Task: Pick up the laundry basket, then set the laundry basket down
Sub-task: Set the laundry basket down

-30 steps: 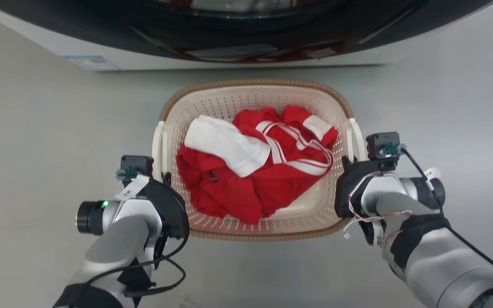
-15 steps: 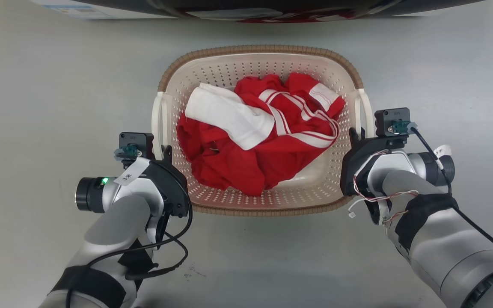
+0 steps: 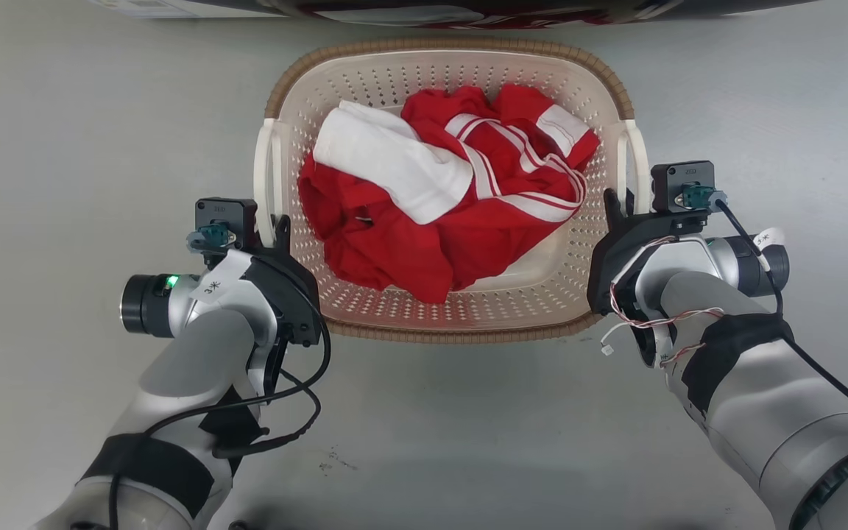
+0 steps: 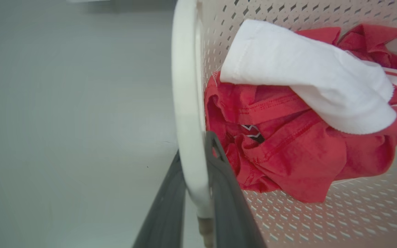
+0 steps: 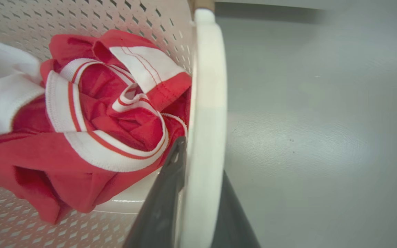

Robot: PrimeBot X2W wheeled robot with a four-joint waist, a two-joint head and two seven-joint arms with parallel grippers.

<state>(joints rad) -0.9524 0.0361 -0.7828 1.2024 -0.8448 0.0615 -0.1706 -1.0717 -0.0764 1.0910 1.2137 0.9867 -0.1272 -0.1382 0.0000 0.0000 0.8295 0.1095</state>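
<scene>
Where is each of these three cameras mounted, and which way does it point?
Head view: on the head, looking down at the laundry basket; the left arm and right arm show.
Left wrist view: on the left wrist, looking along the left jaws, clamped on the left handle.
Right wrist view: on the right wrist, along the right jaws, clamped on the right handle.
Shared: all see the red clothes.

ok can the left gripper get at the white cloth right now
Probably not: the left gripper is clamped on the basket handle. The white cloth lies uncovered on top, reachable once freed.
</scene>
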